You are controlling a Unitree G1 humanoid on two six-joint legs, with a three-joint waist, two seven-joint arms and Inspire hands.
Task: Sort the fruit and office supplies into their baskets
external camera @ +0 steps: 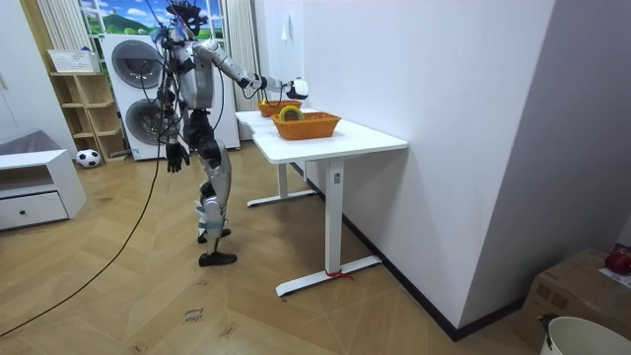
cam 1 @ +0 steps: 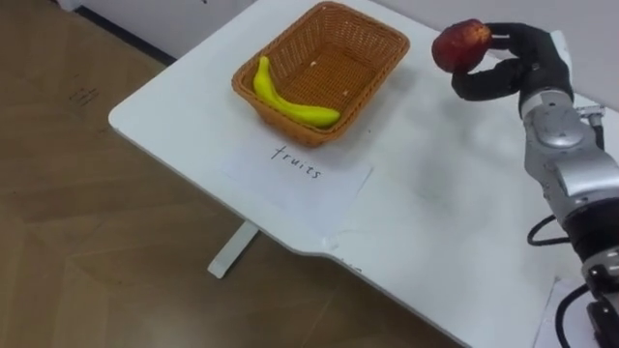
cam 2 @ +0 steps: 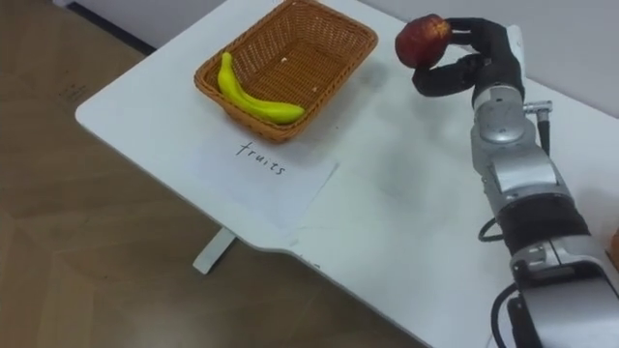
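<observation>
White table (cam 1: 435, 193) surface is seen from above, and at its long side the robot is shown standing in the room view, with washing machines (external camera: 133, 69) behind it. The right hand (cam 1: 534, 63) is held up over the tabletop, and a red apple (cam 1: 460, 44) is gripped in it: the fingers (cam 1: 484, 85) are curled round the fruit from below and from above, so that the apple is carried clear of the table. To the left of the fingertips, and lower, a wicker basket (cam 1: 276, 114) is set on the table, apart from the hand. A yellow banana (cam 1: 290, 104) is laid inside it, along the wall farther from the fingers. Just beside the basket, on its near side, a handwritten sheet of paper (cam 1: 300, 179) is laid flat. The left hand (external camera: 175, 156) is hung at the robot's side; it is open.
</observation>
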